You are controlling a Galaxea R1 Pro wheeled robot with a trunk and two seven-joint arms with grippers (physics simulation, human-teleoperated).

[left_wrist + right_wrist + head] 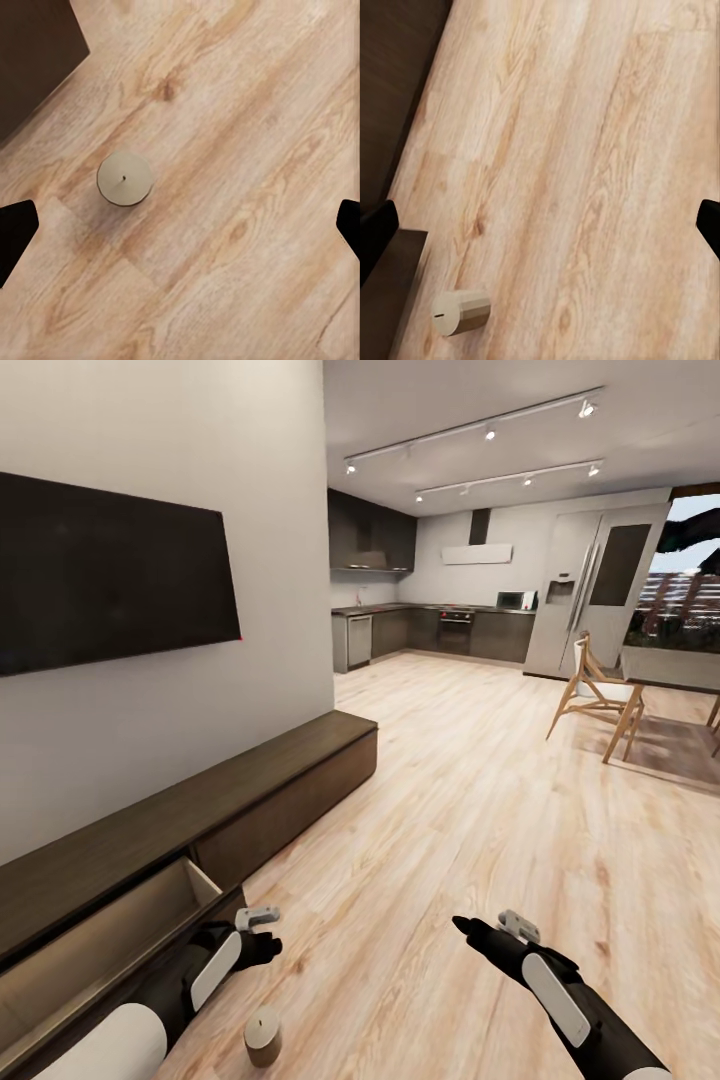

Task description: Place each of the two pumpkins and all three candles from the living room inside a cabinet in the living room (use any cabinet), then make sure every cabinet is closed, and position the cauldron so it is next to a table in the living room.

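One grey-brown candle (263,1035) stands upright on the wood floor, just in front of the long dark cabinet (200,810). The cabinet's near drawer (110,940) is pulled open, showing a tan interior. My left gripper (262,942) hovers above the candle (124,178), open, with the candle off-centre between its fingertips (15,232). My right gripper (465,928) hangs open over bare floor to the right, and its camera sees the candle (461,311) beside the drawer front (390,300). The pumpkins, cauldron and table are out of view.
A black TV (110,570) hangs on the wall above the cabinet. Wood floor (450,810) runs back to a kitchen (440,625). Wooden chairs (595,695) and a dining table (675,665) stand at the right, by a fridge (590,590).
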